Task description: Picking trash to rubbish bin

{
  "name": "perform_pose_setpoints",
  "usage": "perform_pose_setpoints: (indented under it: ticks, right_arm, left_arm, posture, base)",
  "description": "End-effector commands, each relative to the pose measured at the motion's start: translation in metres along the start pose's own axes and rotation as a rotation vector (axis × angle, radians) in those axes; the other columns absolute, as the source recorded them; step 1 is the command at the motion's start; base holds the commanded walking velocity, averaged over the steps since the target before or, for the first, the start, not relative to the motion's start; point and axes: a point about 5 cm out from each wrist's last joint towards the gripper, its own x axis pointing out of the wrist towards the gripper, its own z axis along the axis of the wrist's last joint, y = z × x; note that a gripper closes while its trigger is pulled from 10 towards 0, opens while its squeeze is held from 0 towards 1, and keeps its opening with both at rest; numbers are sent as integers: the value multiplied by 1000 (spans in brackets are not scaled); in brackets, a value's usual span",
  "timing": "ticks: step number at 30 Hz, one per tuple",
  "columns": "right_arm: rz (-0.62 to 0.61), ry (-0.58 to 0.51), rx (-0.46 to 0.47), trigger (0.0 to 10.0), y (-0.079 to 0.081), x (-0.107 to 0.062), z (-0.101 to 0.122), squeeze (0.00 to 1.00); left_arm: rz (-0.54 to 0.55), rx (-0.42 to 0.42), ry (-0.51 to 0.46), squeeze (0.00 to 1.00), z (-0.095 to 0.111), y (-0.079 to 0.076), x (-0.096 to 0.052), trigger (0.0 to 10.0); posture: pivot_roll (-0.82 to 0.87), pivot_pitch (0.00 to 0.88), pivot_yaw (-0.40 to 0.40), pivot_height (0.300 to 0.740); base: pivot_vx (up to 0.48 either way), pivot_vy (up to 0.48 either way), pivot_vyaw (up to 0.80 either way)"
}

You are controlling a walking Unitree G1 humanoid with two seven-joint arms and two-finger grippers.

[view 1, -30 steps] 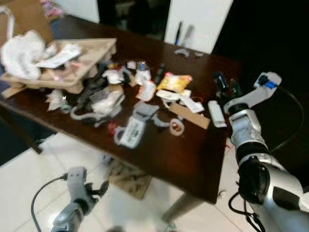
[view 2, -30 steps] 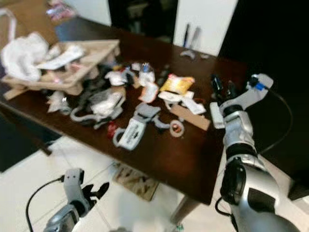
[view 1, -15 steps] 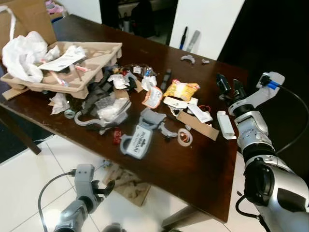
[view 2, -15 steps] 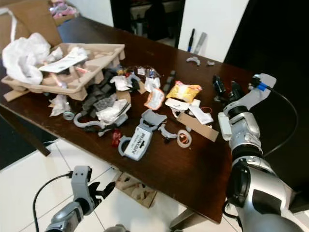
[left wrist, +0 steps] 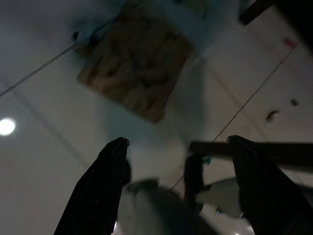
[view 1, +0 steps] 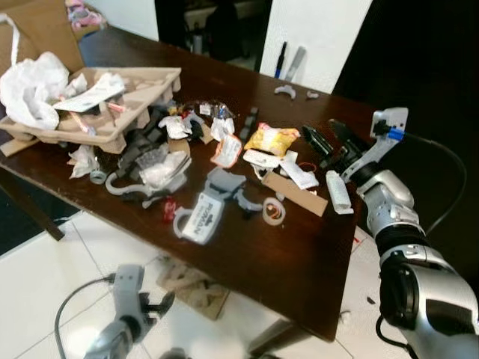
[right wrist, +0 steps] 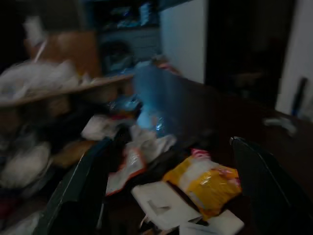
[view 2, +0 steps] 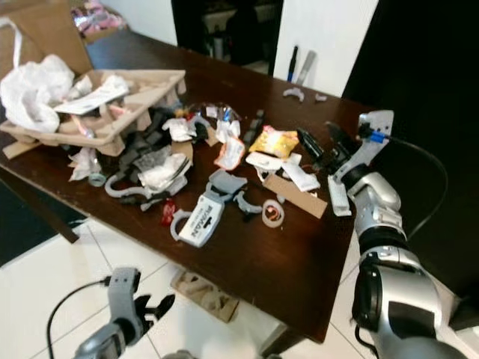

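Right gripper over the table at 3 o'clock, jaws apart, empty — yellow snack packet just beside, at 9 o'clock. Left gripper high above the floor, jaws apart.

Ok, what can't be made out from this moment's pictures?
- Print on the grey-white package: too small in the eye views.
- Items inside the cardboard tray: partly covered by the white plastic bag and papers.
- Trash near the yellow snack packet: dark and blurred in the right wrist view.
- Brown piece on the floor: blurred in the left wrist view.
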Motion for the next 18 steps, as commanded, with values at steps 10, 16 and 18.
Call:
perform_pose_setpoints:
  ticks: [10, 16, 18]
  right_arm:
    - [29, 330, -236, 10000, 0, 3, -14, 0]
    - [-76, 416, -245, 10000, -2, 9, -18, 0]
    - [-155, 461, -241, 10000, -6, 8, -23, 0]
  left_arm:
    - [50, -69, 40, 0, -21, 9, -14, 10000]
    - [1, -26, -38, 0, 0, 3, -4, 10000]
    - [-20, -3, -67, 0, 9, 0, 1, 10000]
  posture:
    - [217, 122, -73, 740]
    - [219, 129, -79, 740]
    - [220, 130, -80, 740]
  base:
    - [0, 0, 0]
    - [0, 0, 0]
    - [0, 0, 0]
